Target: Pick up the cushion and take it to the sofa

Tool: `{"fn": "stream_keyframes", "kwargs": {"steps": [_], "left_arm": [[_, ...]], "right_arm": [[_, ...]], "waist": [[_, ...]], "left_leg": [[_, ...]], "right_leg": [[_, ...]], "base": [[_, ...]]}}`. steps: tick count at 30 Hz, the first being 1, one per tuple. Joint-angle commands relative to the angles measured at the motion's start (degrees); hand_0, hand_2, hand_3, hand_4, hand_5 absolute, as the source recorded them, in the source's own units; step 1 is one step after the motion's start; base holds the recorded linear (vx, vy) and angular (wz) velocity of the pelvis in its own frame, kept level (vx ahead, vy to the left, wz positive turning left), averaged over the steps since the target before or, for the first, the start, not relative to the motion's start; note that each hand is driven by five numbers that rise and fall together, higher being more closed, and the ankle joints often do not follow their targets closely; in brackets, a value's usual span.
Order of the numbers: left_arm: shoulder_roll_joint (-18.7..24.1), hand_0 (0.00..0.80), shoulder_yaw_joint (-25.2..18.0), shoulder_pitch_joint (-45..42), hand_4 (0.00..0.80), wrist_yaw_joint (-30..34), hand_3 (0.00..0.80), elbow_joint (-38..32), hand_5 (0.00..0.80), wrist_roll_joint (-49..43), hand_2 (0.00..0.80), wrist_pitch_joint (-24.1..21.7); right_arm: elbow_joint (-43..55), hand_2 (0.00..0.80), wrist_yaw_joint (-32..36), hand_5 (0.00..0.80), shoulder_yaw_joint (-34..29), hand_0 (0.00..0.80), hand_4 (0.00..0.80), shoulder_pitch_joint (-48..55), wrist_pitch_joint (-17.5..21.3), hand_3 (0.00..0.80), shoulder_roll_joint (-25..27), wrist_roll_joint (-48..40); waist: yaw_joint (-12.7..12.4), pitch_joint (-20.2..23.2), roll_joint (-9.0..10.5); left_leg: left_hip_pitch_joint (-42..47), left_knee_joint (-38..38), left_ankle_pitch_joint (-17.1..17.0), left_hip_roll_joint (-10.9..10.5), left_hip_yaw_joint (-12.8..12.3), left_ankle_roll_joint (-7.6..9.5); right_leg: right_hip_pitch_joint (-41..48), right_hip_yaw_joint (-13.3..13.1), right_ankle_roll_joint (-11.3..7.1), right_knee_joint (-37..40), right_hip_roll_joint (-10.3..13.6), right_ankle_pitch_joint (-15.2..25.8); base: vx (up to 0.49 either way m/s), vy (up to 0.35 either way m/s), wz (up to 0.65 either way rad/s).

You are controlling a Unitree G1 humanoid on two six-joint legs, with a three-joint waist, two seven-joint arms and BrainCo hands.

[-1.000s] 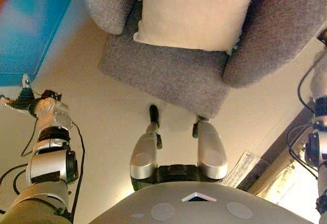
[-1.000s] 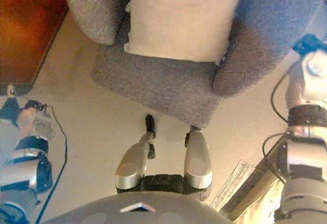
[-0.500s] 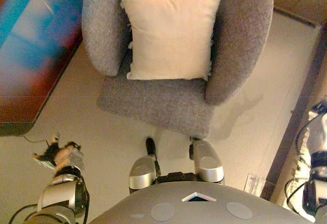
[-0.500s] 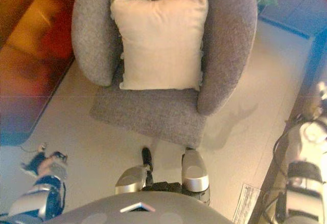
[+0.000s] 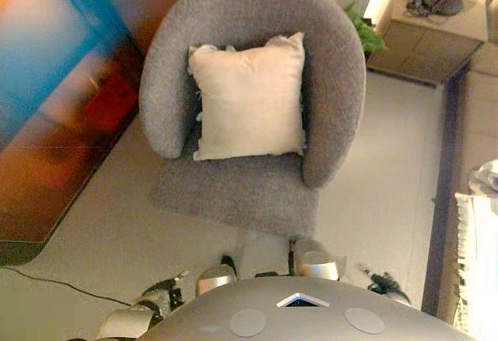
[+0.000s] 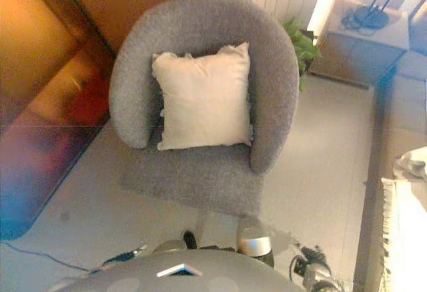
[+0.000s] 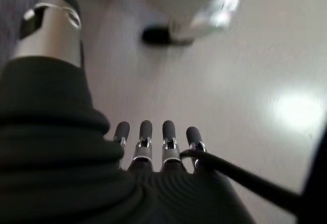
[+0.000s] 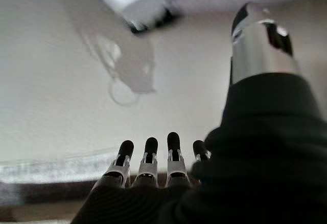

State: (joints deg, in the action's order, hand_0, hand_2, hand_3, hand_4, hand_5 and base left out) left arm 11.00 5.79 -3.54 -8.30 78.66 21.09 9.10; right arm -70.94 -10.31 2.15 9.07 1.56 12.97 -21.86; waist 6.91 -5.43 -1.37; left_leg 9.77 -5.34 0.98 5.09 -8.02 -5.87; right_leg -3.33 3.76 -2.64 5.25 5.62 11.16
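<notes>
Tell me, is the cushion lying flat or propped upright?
Propped upright: the cushion leans against the grey armchair's backrest, its lower edge on the seat, between the armrests. Neither hand touches it.

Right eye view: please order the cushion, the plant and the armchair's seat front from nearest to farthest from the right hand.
From the right hand, low at the right:
1. Armchair seat front, just up-left of the hand.
2. Cushion, leaning upright on the backrest, mid-chair.
3. Plant, behind the chair, by the far wall.
</notes>
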Motion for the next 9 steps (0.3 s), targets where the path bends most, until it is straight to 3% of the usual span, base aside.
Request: {"fn": "stream_keyframes", "kwargs": {"steps": [1, 9], "left_arm": [[0.04, 0.000, 0.16, 1.86, 0.000, 2.10, 0.000, 1.56, 0.000, 1.10, 0.000, 1.97], [0.04, 0.000, 1.95, 2.76, 0.000, 0.52, 0.000, 0.22, 0.000, 3.32, 0.000, 4.07]], "right_arm": [[-0.98, 0.000, 0.42, 0.000, 1.80, 0.000, 0.000, -4.86, -0.99, 0.000, -0.37, 3.66], [-0.92, 0.000, 0.77, 0.000, 5.09, 0.000, 0.000, -4.89, 0.56, 0.000, -1.47, 5.50]], "waist": [[-0.41, -1.98, 2.91], [-1.14, -1.41, 3.49]], "left_leg": [[0.47, 6.70, 8.92, -4.02, 1.22, 4.00], [0.42, 7.02, 9.38, -4.43, 1.71, 4.64]], "right_leg": [[2.09, 0.85, -4.64, -2.03, 3.86, -5.11], [2.48, 1.26, -5.39, -2.09, 4.38, -4.93]], "base": [[-0.031, 0.006, 0.03], [-0.031, -0.003, 0.02]]}}
